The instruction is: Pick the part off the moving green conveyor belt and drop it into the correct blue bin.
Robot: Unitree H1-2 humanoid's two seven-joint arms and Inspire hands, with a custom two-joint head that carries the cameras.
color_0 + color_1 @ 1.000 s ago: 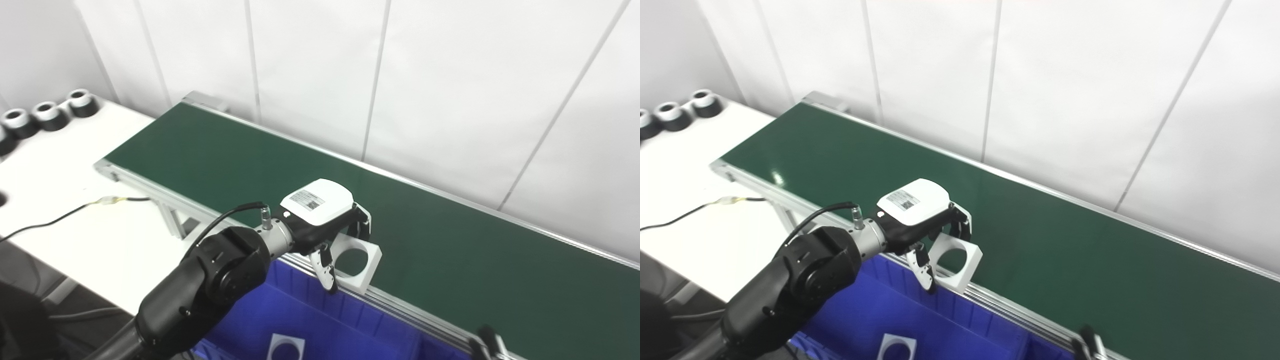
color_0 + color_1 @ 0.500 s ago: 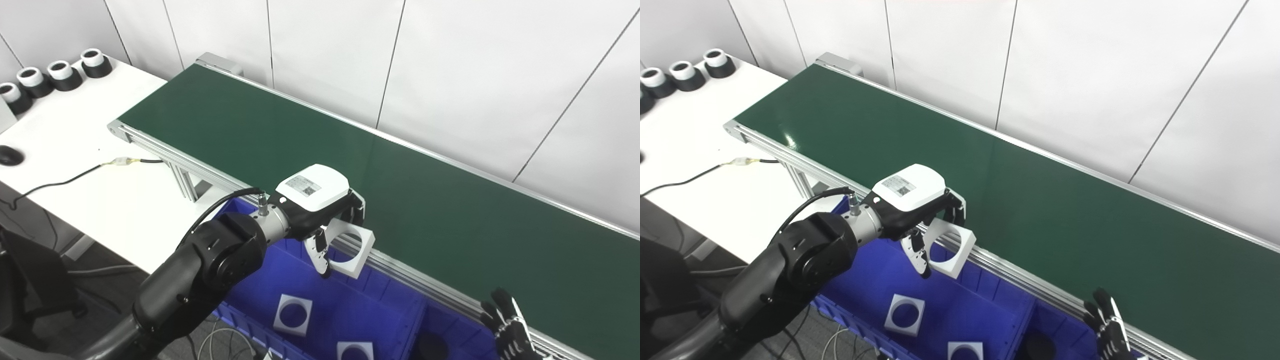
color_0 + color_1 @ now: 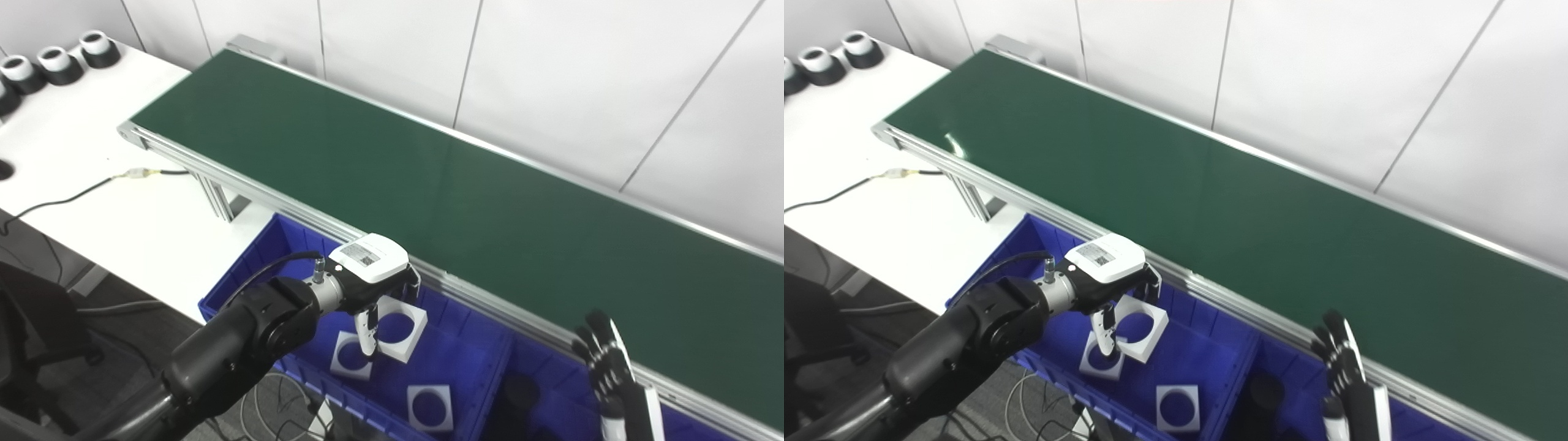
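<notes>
My left hand [image 3: 375, 278] is shut on a white square part with a round hole [image 3: 401, 325], held tilted above the left blue bin [image 3: 263, 257]. Two more white square parts lie on that bin's floor: one [image 3: 349, 364] just below the hand, another [image 3: 430, 407] nearer the front. The green conveyor belt [image 3: 429, 177] runs diagonally behind the bins with nothing on it. At the lower right my right hand [image 3: 603, 364] stands upright and open beside the belt's near rail, holding nothing.
A second blue bin [image 3: 551, 398] to the right holds a dark round part [image 3: 520, 389]. A white table [image 3: 79, 171] at the left carries a cable [image 3: 73, 196] and black-and-white ring parts [image 3: 55, 61]. White wall panels stand behind the belt.
The camera has tilted downward, showing more of the bins. My left hand has come off the belt's rail and lowered with the white part over the left bin. My right hand shows further into view.
</notes>
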